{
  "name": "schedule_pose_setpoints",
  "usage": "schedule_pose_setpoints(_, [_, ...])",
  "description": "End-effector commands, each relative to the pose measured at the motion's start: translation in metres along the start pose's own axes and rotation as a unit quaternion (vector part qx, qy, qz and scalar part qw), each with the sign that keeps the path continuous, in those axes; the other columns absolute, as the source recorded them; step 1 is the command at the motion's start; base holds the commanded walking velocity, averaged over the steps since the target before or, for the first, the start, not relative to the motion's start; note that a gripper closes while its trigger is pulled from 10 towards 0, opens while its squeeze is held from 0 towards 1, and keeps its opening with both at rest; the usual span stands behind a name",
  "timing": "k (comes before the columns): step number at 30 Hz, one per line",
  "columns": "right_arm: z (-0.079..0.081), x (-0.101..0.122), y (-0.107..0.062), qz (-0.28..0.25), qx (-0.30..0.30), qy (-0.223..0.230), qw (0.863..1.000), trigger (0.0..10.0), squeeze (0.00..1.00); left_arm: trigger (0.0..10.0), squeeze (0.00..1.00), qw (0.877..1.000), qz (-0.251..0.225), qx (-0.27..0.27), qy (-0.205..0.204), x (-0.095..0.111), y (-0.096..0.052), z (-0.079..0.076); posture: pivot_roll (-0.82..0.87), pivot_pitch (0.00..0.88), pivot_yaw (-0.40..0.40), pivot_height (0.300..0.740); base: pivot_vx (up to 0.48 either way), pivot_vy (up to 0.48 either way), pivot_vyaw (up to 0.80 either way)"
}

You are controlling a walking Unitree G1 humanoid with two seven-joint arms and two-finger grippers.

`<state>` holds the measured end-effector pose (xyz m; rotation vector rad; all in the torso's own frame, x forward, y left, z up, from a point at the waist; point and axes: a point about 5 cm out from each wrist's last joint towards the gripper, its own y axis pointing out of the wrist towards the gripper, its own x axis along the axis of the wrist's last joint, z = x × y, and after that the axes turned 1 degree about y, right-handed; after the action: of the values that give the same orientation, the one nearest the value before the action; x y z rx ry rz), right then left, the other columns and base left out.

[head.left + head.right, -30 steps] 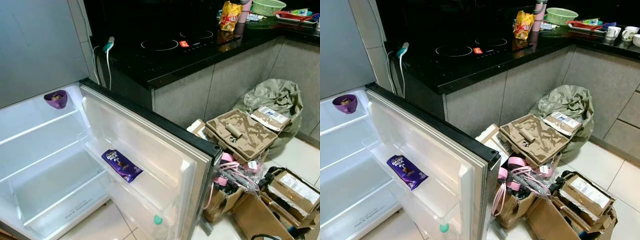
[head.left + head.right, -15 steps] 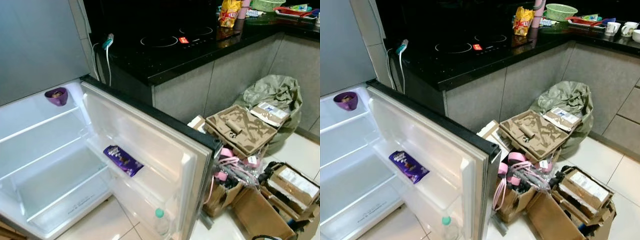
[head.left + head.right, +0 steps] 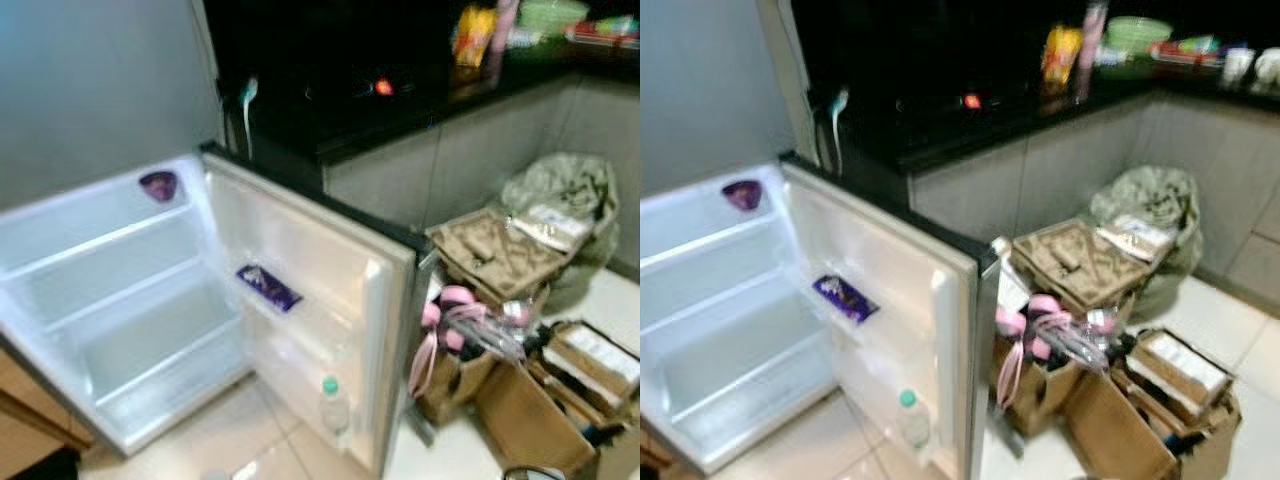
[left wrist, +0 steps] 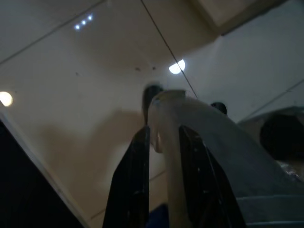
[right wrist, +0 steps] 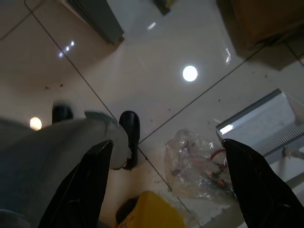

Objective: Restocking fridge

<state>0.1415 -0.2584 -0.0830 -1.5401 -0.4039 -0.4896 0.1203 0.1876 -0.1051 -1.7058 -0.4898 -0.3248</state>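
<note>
you're facing the fridge (image 3: 120,300) w/ its door (image 3: 330,300) swung wide open, head views a bit blurred. inside is mostly bare: a small purple bowl (image 3: 159,184) sits on the top shelf at the back corner, lower shelves have nothing on them that i can make out. on the door, a purple choc bar (image 3: 268,287) lies flat in the middle rack and a bottle w/ green cap (image 3: 332,404) stands in the bottom rack. so restock looks barely started, maybe 2-3 items in, lots of room left.

stock still to fetch, my guess: the black counter (image 3: 1040,110) beyond the fridge has a yellow snack bag (image 3: 1062,54), a pink tumbler (image 3: 1093,35) and a green basket (image 3: 1137,32) near each other at the far end. not sure which of those belong in the fridge. cardboard boxes (image 3: 1120,400) and a stuffed grey-green sack (image 3: 1150,220) crowd the floor just beside the door's free edge, so watch your footing if you head that way.

both arms hang down over the tiled floor (image 5: 156,95). left gripper (image 4: 161,156): fingers close together, narrow gap, nothing between them; the robot's own leg shows past them. right gripper (image 5: 166,180): fingers spread wide, carrying nothing; a crumpled clear plastic bag (image 5: 194,166) lies on the floor below it.

you've got nothing in hand, so next step by my read is to go pick up an item, then come back to the shelves.
</note>
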Motion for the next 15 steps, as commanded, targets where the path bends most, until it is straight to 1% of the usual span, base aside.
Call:
schedule_pose_setpoints(1, [0.002,-0.010,-0.001,0.015,0.002,0.002,1.000,10.0,0.00,10.0,0.00,0.999,0.033,0.000,0.007,-0.015,-0.003,0.001,-0.08,0.047,0.001,0.740,-0.330,0.000,0.00])
schedule_pose_setpoints(2, [0.002,-0.010,-0.001,0.015,0.002,0.002,1.000,10.0,0.00,10.0,0.00,0.999,0.033,0.000,0.006,-0.015,-0.003,0.002,-0.08,0.047,0.001,0.740,-0.330,0.000,0.00])
schedule_pose_setpoints(3, [0.002,-0.011,-0.002,0.016,0.001,0.003,1.000,10.0,0.00,10.0,0.00,1.000,0.028,0.001,-0.003,-0.014,-0.003,0.002,-0.08,0.048,0.002,0.740,0.000,0.000,0.00])
schedule_pose_setpoints(5, [0.002,-0.011,-0.002,0.017,0.001,0.003,1.000,10.0,0.00,10.0,0.00,0.999,0.029,0.009,0.011,-0.013,-0.003,0.005,-0.08,0.047,0.003,0.740,0.000,0.000,0.00])
schedule_pose_setpoints(12, [0.004,-0.009,-0.002,0.004,0.016,0.004,1.000,10.0,0.00,10.0,0.00,1.000,0.024,0.017,0.002,-0.012,-0.005,0.011,-0.08,0.046,0.003,0.740,0.000,0.000,0.00])
schedule_pose_setpoints(13, [0.004,-0.009,-0.002,0.006,0.028,0.000,1.000,10.0,0.00,10.0,0.00,0.999,0.025,0.020,0.002,-0.012,-0.006,0.012,-0.08,0.046,0.003,0.740,0.000,0.000,0.79])
schedule_pose_setpoints(15, [0.004,-0.010,-0.002,0.007,0.033,-0.001,0.999,10.0,0.00,10.0,0.00,0.999,0.027,0.020,0.003,-0.012,-0.006,0.012,-0.08,0.044,0.002,0.740,0.000,0.000,0.79])
